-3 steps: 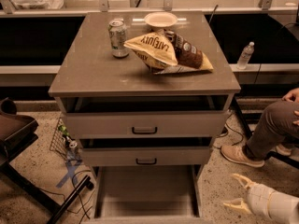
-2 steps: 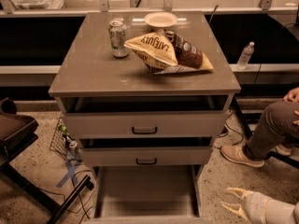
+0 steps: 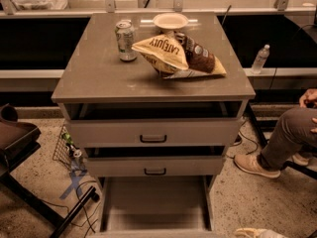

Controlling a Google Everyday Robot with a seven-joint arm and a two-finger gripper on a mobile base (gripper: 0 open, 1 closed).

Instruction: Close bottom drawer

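The grey cabinet (image 3: 99, 83) has three drawers. The bottom drawer (image 3: 156, 205) is pulled far out toward me; its long plain tray shows and its front lies along the bottom edge of the view, with the handle out of view. The middle drawer (image 3: 155, 166) and the top drawer (image 3: 153, 132) each stand a little way out. My gripper (image 3: 253, 232) shows only as a pale tip at the bottom edge, to the right of the bottom drawer's front corner and apart from it.
On the cabinet top stand a drink can (image 3: 126, 40), a yellow and dark brown chip bag (image 3: 166, 53) and a white bowl (image 3: 170, 20). A seated person's leg and shoe (image 3: 257, 165) are at the right. A dark chair (image 3: 20, 143) and cables are at the left. A water bottle (image 3: 259, 58) stands behind.
My gripper has sunk lower and a little left, so that only its tip still shows at the bottom edge. The drawers have not moved.
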